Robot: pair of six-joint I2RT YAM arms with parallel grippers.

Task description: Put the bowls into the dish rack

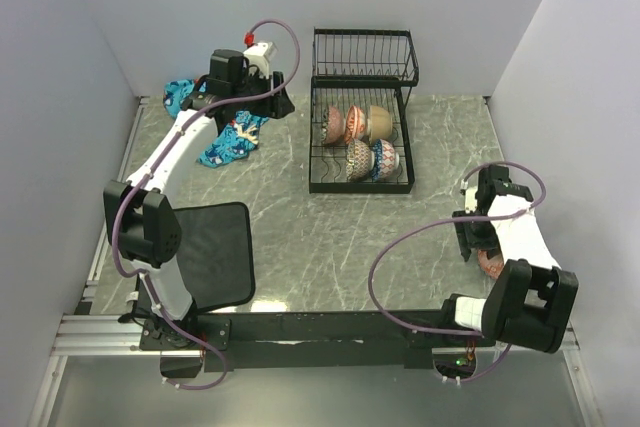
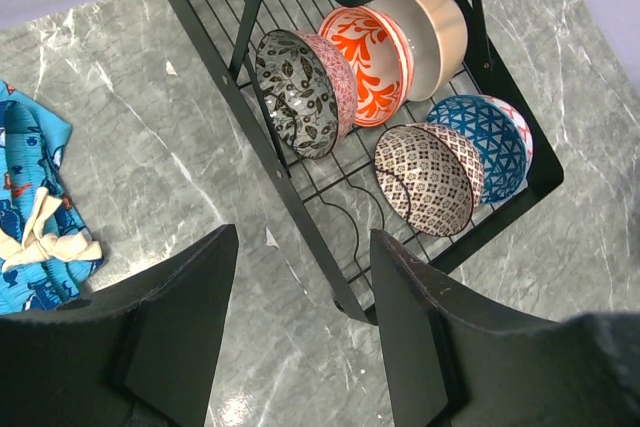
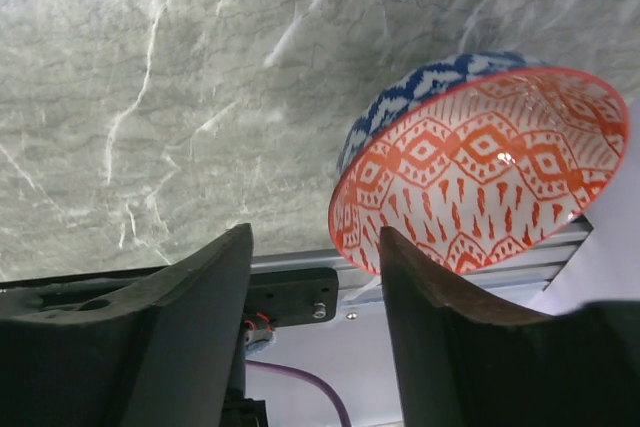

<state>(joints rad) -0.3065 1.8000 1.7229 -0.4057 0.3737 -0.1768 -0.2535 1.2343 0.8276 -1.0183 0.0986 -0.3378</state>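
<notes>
The black wire dish rack stands at the back middle. Its lower tier holds five bowls on edge: black-and-white, red-orange floral, cream-white, brown dotted and blue patterned. My left gripper is open and empty, above the table just left of the rack. A salmon-orange patterned bowl with a blue outside lies tilted near the table's front right edge. My right gripper is open beside it, the bowl's rim at its right finger.
A blue printed cloth lies left of the rack and shows in the left wrist view. A black pad sits by the left arm's base. The rack's upper basket holds nothing. Walls close in the left, back and right.
</notes>
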